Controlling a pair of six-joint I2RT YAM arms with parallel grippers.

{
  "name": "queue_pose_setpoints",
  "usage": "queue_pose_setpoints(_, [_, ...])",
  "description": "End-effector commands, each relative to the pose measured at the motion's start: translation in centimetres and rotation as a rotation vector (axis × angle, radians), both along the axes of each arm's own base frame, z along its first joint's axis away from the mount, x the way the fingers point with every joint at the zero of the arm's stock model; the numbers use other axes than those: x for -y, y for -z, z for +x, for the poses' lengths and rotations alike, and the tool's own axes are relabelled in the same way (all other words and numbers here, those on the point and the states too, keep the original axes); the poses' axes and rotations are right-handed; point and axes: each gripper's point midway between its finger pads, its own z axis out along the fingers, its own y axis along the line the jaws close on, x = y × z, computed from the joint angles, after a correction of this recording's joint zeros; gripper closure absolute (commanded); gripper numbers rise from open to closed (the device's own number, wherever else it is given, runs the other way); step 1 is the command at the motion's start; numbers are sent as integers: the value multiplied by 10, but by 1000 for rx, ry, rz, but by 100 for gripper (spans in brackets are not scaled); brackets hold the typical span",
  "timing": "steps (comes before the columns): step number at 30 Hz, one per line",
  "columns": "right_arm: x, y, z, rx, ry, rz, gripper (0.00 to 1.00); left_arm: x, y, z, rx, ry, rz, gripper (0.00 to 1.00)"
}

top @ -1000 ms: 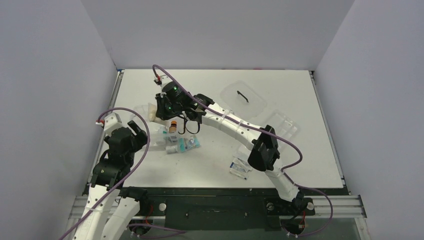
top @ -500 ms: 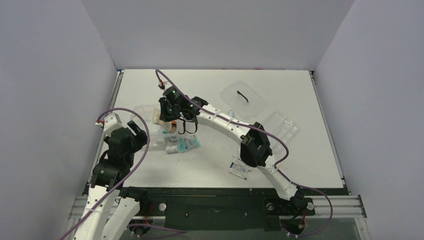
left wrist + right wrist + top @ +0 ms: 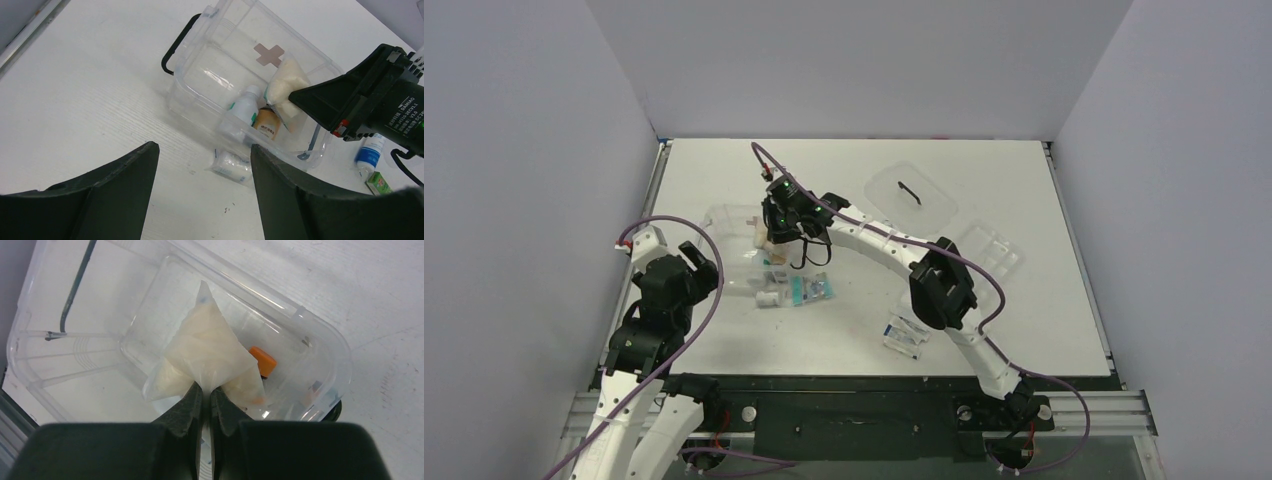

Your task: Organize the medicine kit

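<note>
White table carries everything, with both arms bolted at its near edge. Clear plastic makes up the medicine kit, an open box with a faint red cross and black side clips; it sits on the left half of the table, toward the far side, ahead of the left arm. Its flat clear lid with a black handle lies well apart to the right, and a shallow clear tray lies nearer the right edge.

The right arm reaches across the table to the kit. The right gripper has its jaws pinched tight on the corner of a cream plastic bag, which hangs over the open box. The left gripper is held off the table on the near side of the kit, jaws spread wide with nothing between them.

Inside the kit stand a white bottle and a brown bottle with an orange cap, side by side under the bag. A small white roll lies on the table just outside the near wall. A blue-capped bottle and a green packet lie just beside the kit's right end
</note>
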Motion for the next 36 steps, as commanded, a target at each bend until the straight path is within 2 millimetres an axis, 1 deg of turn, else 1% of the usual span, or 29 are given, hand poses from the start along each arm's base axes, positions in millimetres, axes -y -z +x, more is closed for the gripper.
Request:
queue_pose_setpoints(1, [22, -31, 5, 81, 16, -37, 100, 2, -15, 4, 43, 8, -11, 34])
queue_pose_setpoints(6, [35, -33, 7, 103, 14, -83, 100, 3, -14, 6, 37, 15, -12, 34])
queue_pose_setpoints(11, [61, -43, 22, 139, 40, -129, 100, 4, -14, 6, 36, 19, -12, 34])
queue_pose_setpoints(12, [68, -41, 25, 129, 45, -135, 100, 4, -13, 6, 34, 18, -12, 34])
queue_pose_setpoints(15, [86, -47, 33, 135, 45, -153, 100, 5, -14, 6, 36, 23, -14, 34])
queue_pose_setpoints(16, [94, -46, 35, 137, 38, -176, 100, 5, -14, 6, 36, 24, -13, 34])
queue_pose_setpoints(17, [95, -49, 32, 133, 16, -171, 100, 5, -14, 6, 36, 24, -15, 34])
queue_pose_setpoints(18, [101, -47, 32, 131, -4, -198, 100, 5, -14, 6, 37, 25, -14, 34])
queue_pose_setpoints(19, [102, -49, 32, 134, -14, -205, 100, 5, -14, 6, 38, 25, -15, 34])
queue_pose_setpoints(20, [108, -46, 31, 130, -36, -240, 100, 5, -14, 6, 38, 24, -15, 34])
queue_pose_setpoints(21, [110, -47, 31, 137, -40, -255, 100, 5, -13, 6, 36, 26, -15, 34])
queue_pose_setpoints(23, [119, -44, 29, 138, -67, -303, 100, 5, -13, 6, 38, 27, -15, 34])
queue_pose_setpoints(26, [136, -40, 28, 163, -81, -392, 100, 5, -14, 6, 41, 24, -14, 34])
queue_pose_setpoints(29, [155, -31, 24, 160, -99, -489, 100, 5, -14, 6, 41, 27, -15, 34])
queue_pose_setpoints(31, [162, -29, 21, 163, -125, -525, 100, 6, -14, 7, 42, 28, -17, 34])
queue_pose_setpoints(36, [166, -37, 17, 173, -134, -531, 100, 6, -14, 7, 46, 32, -18, 34])
